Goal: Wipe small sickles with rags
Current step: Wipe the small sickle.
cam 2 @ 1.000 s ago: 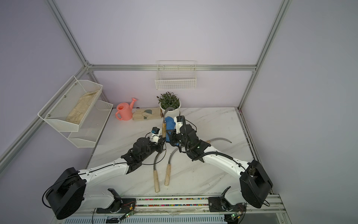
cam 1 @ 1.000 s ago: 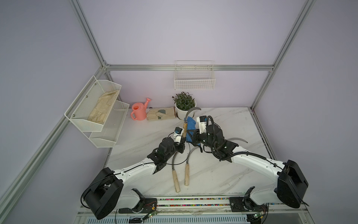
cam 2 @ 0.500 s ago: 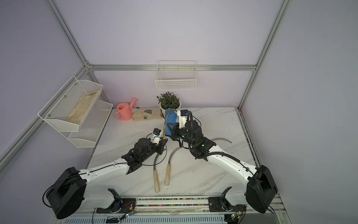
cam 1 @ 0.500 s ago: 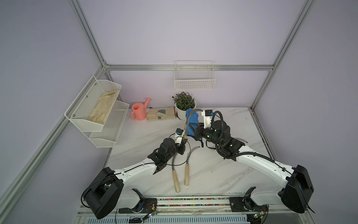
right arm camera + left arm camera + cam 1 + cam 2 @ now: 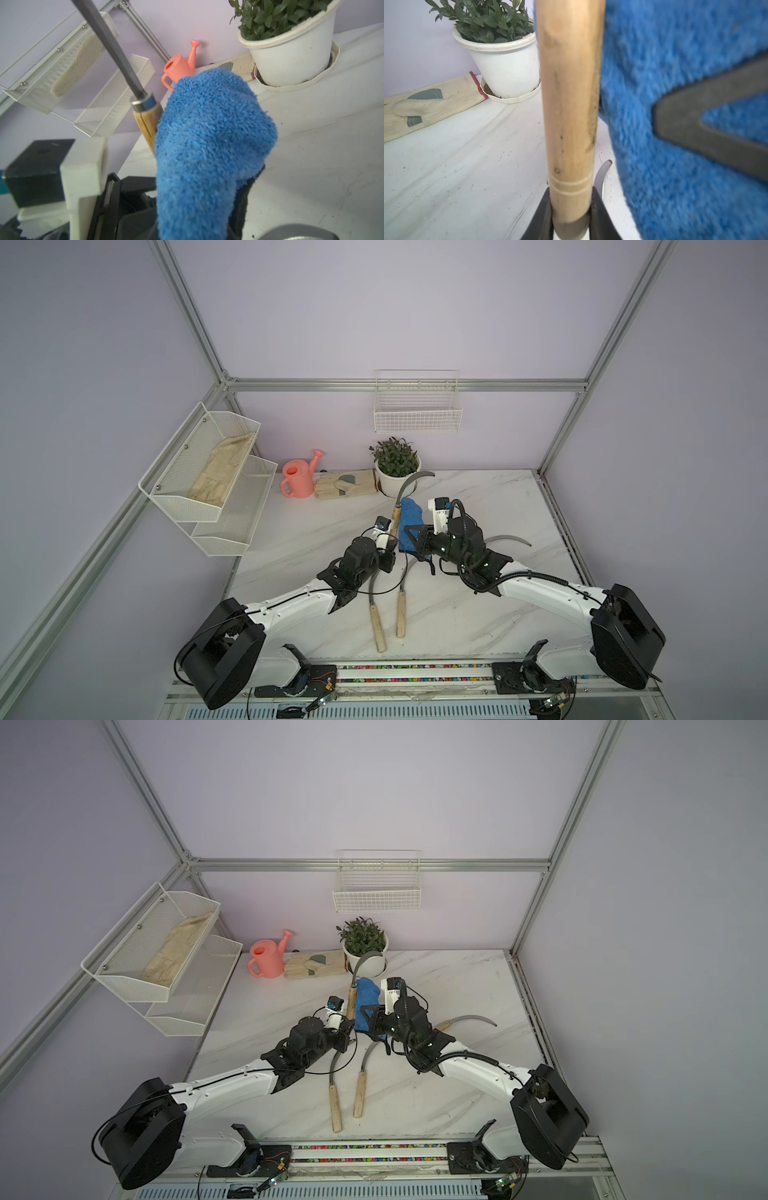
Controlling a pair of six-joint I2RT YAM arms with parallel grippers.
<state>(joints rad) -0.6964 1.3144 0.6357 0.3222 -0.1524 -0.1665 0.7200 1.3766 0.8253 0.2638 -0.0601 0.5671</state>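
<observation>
The left pincer [image 5: 572, 199] is clenched on the wooden handle of the first sickle [image 5: 395, 517], which is held blade upward above the table [image 5: 478, 626]. The right pincer [image 5: 415, 536] is clenched on the blue microfibre cloth [image 5: 207, 135], which is set against that handle. A second sickle [image 5: 377, 618] and a third sickle [image 5: 401, 614] are laid side by side between the arms. A fourth sickle [image 5: 510, 537] is laid beyond the right arm.

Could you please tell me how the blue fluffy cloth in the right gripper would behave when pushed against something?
The blue cloth probably yields: it rises from the right gripper in soft, dented folds. Its fluffy pile looks grippy rather than slippery. It likely wraps round the held sickle instead of shoving it.
</observation>
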